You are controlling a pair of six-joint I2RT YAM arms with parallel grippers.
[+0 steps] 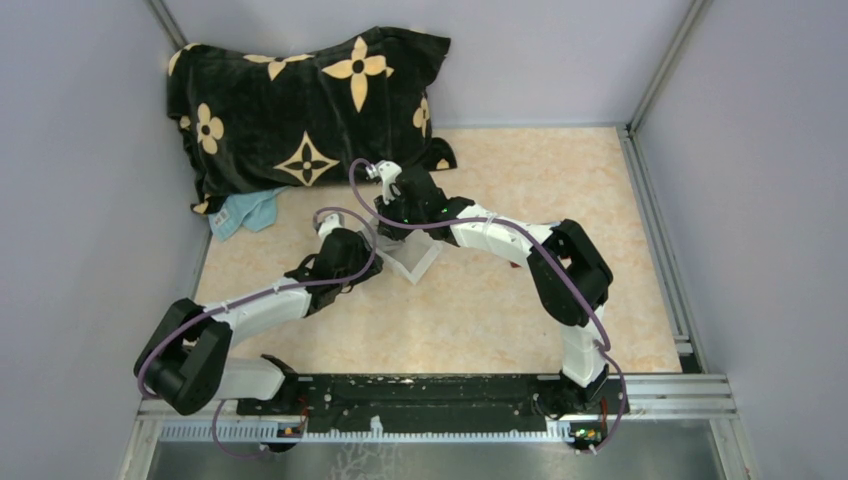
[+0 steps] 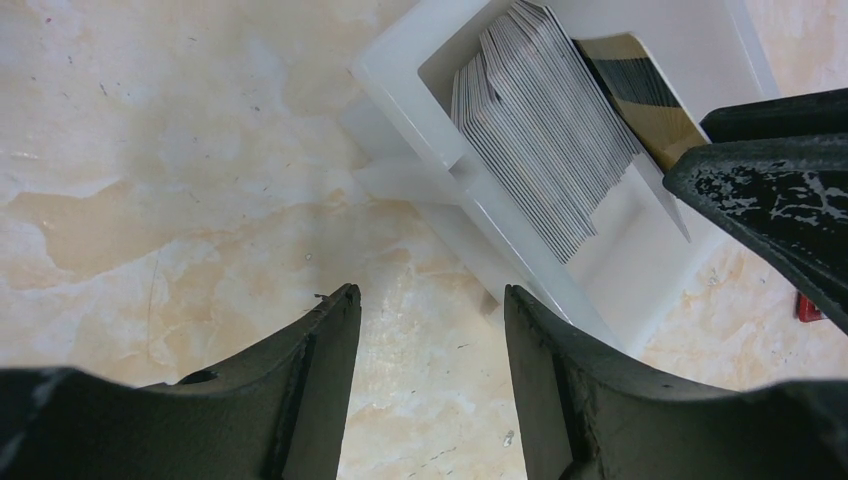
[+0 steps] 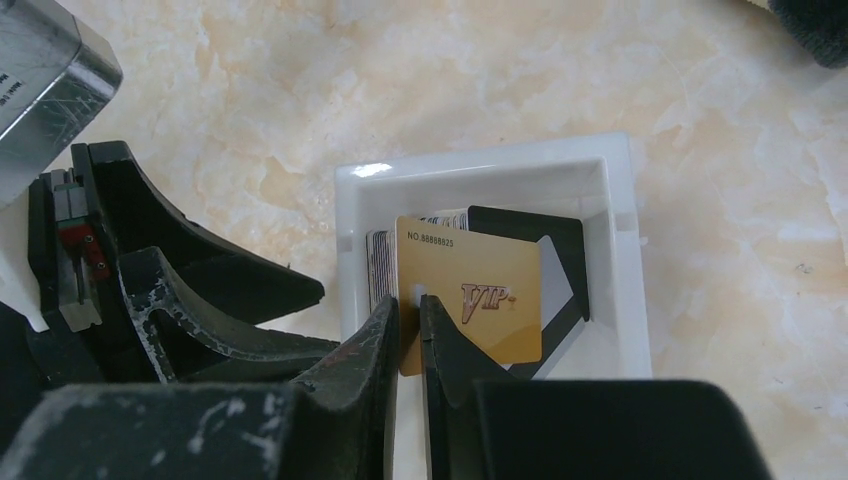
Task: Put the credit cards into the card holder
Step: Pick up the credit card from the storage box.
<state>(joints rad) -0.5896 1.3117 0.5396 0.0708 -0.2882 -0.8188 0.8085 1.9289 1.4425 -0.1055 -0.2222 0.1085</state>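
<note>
The right claw (image 3: 408, 305) reaches into the small white rectangular plastic tray (image 3: 620, 250); its jaws stand nearly together about the near left corner of a gold plastic card (image 3: 490, 300) printed VIP. A slim gap shows between them, so I cannot tell whether the gold plastic card is truly clamped or only bracketed; it stands tilted at the outside of the pack, likely why it is the one taken. Behind it leans a black plastic card (image 3: 562, 245); beside these a packed row of greyish plastic cards (image 2: 540, 150) stands on edge, the tray holding them upright so that an edge can be pinched from above. The left claw (image 2: 430, 295) hangs with jaws apart and empty over the marbled beige surface (image 2: 150, 200), just beside the tray, probably to keep clear of the pick. The white card holder can be made out in every view; the arms hide part of it in the top view. The next move seems to call for a firm pinch and a straight lift, lest neighbouring cards drag out.
</note>
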